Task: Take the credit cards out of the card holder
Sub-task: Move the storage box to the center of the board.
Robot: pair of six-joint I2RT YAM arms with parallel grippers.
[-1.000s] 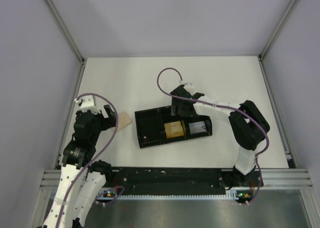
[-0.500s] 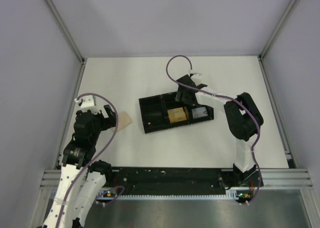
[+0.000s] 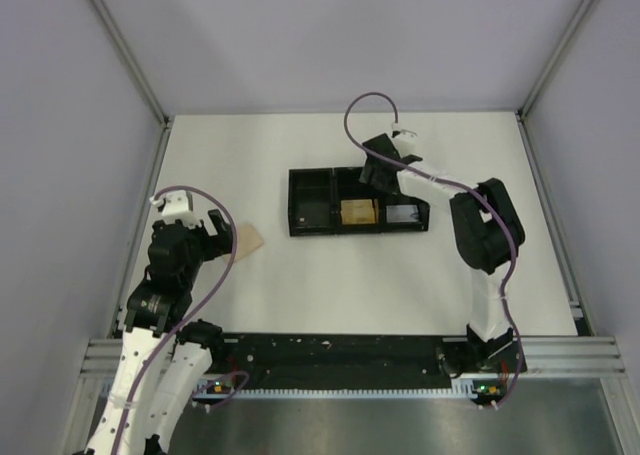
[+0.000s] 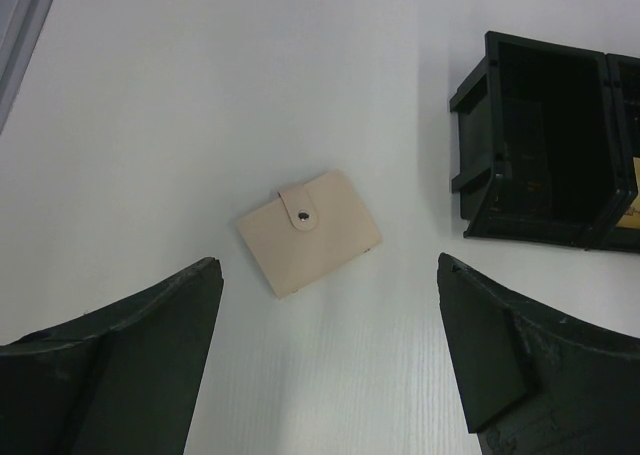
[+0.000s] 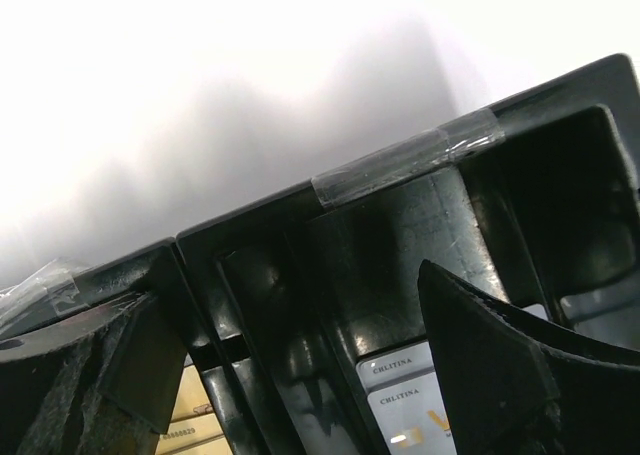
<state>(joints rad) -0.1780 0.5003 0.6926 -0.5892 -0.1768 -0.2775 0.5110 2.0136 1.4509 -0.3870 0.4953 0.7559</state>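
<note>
The tan beige, snap-closed bi-fold card holder (image 4: 310,233) lay flat on the white table (image 3: 250,155), well to the left of the black plastic three-compartment tray (image 3: 310,211). The left gripper (image 4: 325,375) hung above the holder, jaws wide, gripping nothing. The right gripper (image 5: 300,375) was down at the tray's far wall, dragging the tray toward the back, equally spread and empty. The tray's right-end compartment held what seemed to be pale grey credit cards (image 3: 404,216), and a stack of yellow-gold cards sat in its middle compartment.

On my overhead feed, a white surface (image 3: 250,145) sits boxed in by plain grey-lilac walls (image 3: 340,35) on three sides. Aluminium posts (image 3: 122,47) slant up at upper left and upper right. A slotted metal rail (image 3: 560,353) crosses the bottom. The light is soft and even.
</note>
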